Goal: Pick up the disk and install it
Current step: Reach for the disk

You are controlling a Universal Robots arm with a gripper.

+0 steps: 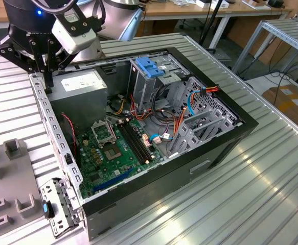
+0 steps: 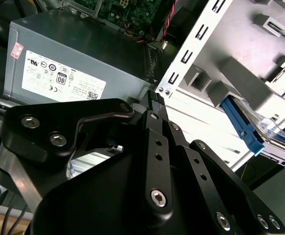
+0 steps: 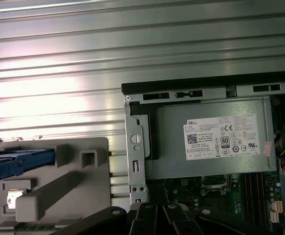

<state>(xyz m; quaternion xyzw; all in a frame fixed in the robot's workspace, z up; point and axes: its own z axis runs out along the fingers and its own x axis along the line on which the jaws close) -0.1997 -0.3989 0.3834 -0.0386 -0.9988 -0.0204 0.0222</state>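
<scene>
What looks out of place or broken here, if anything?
Nothing looks broken or spilled. The computer case lies open on its side. The disk sits outside it, slotted in a grey holder, as seen in the first wrist view. The end effector hangs over the case's corner by the power supply.

Blue-edged disk (image 3: 20, 163), grey power supply (image 3: 206, 142), green motherboard (image 1: 113, 153), ribbed silver table (image 3: 83, 49)

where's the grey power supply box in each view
Exterior view: the power supply box sits in the corner of the case toward the exterior view's left, beside the motherboard.
Second wrist view: the box shows its sticker, motherboard beyond it.
First wrist view: the box lies against the case's rim, motherboard alongside.
Shared landmark: the green motherboard.
</scene>
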